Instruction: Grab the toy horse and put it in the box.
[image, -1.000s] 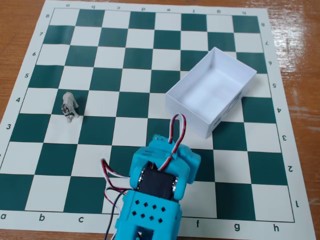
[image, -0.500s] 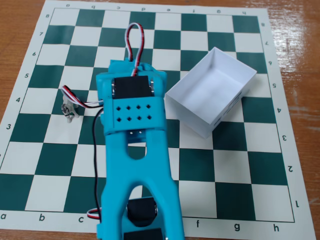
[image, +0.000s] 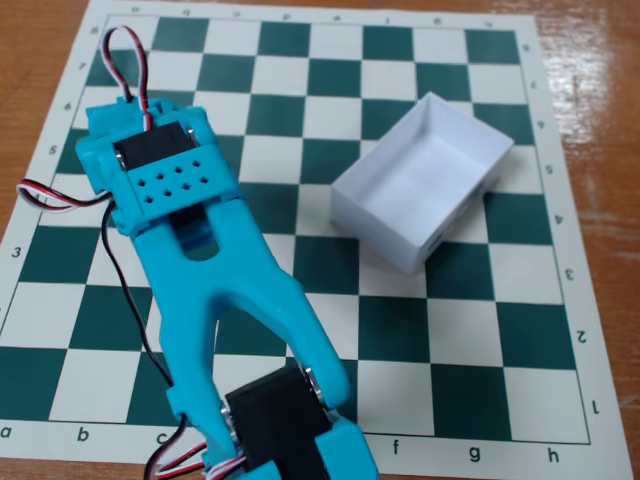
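The arm's fingers are out of sight in the fixed view, either beyond the bottom edge of the picture or under the arm itself, so whether they are open, closed or holding anything cannot be told. The toy horse cannot be seen anywhere either; it may be hidden under the arm.

The bright turquoise plastic robot arm (image: 215, 300) runs from the upper left of the picture down to the bottom centre, with black motor blocks set into it and thin red, black and white wires (image: 125, 50) looping off its upper end and left side. It covers much of the left half of a green and cream paper chessboard mat (image: 480, 340).

The white rectangular cardboard box (image: 425, 180) sits on the mat toward the upper right, turned at an angle to the squares, open side up and showing nothing inside. It is well apart from the arm, with bare squares between them.

The mat's right and lower right squares are uncovered. The brown wooden desk (image: 600, 110) shows along the right edge and at the top left corner.
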